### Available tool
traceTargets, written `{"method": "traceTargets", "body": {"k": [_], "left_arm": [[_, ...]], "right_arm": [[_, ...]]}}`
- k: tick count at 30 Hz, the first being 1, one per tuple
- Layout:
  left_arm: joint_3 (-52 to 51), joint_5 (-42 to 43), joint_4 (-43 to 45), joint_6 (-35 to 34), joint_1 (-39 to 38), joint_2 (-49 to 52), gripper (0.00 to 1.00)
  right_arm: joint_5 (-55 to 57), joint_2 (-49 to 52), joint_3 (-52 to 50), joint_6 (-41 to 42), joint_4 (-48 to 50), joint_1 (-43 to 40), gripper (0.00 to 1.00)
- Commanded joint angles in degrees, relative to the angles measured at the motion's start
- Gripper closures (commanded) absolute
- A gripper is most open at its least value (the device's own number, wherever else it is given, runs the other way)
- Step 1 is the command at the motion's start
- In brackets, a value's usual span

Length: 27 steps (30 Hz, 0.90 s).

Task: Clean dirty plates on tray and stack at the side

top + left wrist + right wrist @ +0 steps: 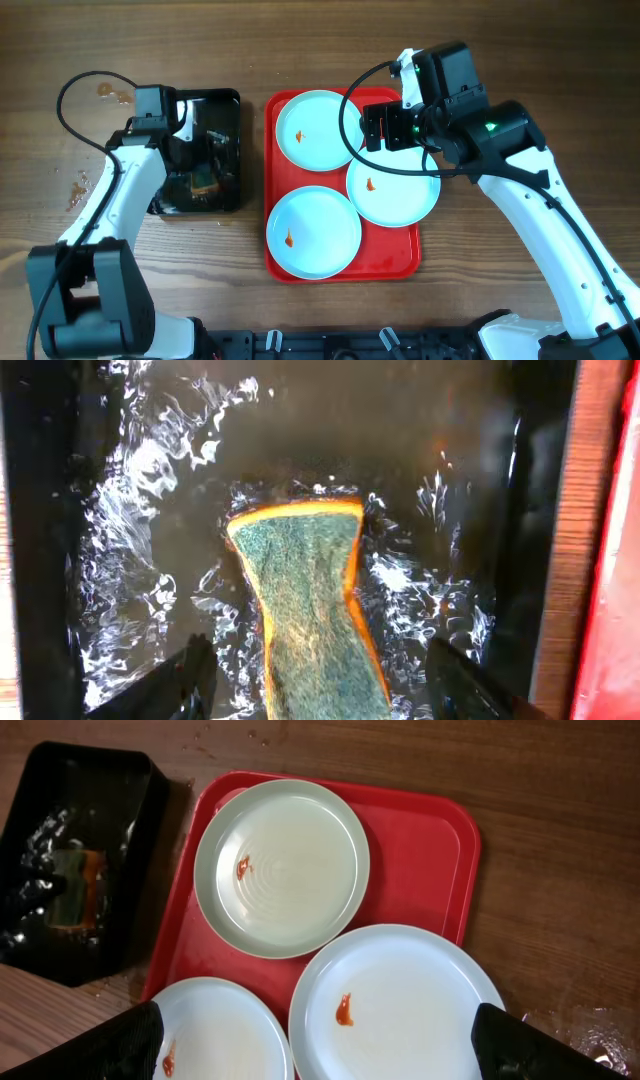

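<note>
Your three plates all lie on the red tray [408, 262] in the middle of the table [520, 60]. The far plate [315, 128] sits at the tray's back, the near plate [313, 232] at its front, and the right plate [393, 188] lies between them on the right side, with its edge reaching out over the tray's right rim. Each one carries a small orange-red spot (all three are left of the plate's centre in the overhead view).

Your right gripper [315, 1012] hangs above the tray, over the spot where the far plate and the right plate meet. Its jaws are spread wide and hold nothing. In its wrist view you see both dark fingers [110, 1045] at the bottom corners, with the plates well below them.

Your left gripper [320, 650] is over the black tray [225, 110], which stands just left of the red tray and holds water. A green sponge [310, 610] with orange edges lies in that water. The left jaws are also wide, one finger on each side of the sponge and both apart from it, so nothing is gripped.
</note>
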Motion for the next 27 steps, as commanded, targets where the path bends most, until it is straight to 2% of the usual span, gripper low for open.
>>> {"method": "traceTargets", "body": {"k": [1,4,6,7,8,9,11,14,15,19,24,27], "left_arm": [[0.46,0.72,-0.17,0.74,0.11,4.42,0.39],[0.46,2.60,-0.20,0.55,0.11,7.37,0.55],[0.46,2.62,0.00,0.55,0.11,10.05,0.61],[0.46,2.62,0.09,0.55,0.11,11.04,0.71],[0.46,2.62,0.31,0.24,0.11,12.04,0.93],[0.46,2.60,0.48,-1.03,0.11,12.22,0.96],[0.61,1.33,0.00,-2.67,0.11,11.23,0.96],[1.77,-0.63,-1.33,-7.34,0.11,7.50,0.96],[2.73,-0.61,-2.49,-10.84,0.11,4.46,0.96],[2.34,-1.79,-2.19,-10.43,0.11,3.02,0.96],[-0.26,-2.34,1.84,-7.98,0.11,9.14,0.96],[-0.07,-2.34,1.64,-7.78,0.11,9.55,0.96]], "right_arm": [[0.61,0.68,0.90,0.26,0.11,0.02,0.01],[0.61,0.68,0.90,0.26,0.15,0.02,0.01],[0.63,0.68,0.90,0.26,0.28,0.02,0.00],[0.63,0.68,0.90,0.26,0.50,0.02,0.00],[0.63,0.68,0.87,0.24,0.87,0.02,0.00],[0.63,0.68,0.87,0.26,1.38,0.02,0.00],[0.61,0.83,0.87,0.09,3.15,0.02,0.00],[-1.88,2.05,0.87,-6.19,6.78,0.02,0.00],[-2.64,3.43,0.90,-8.07,8.13,0.02,0.00],[-2.40,8.76,0.90,-8.87,10.03,0.02,0.05],[-2.43,18.27,0.90,-8.70,13.07,0.02,0.19],[-2.32,24.15,0.90,-7.82,13.33,-0.11,0.31]]}}
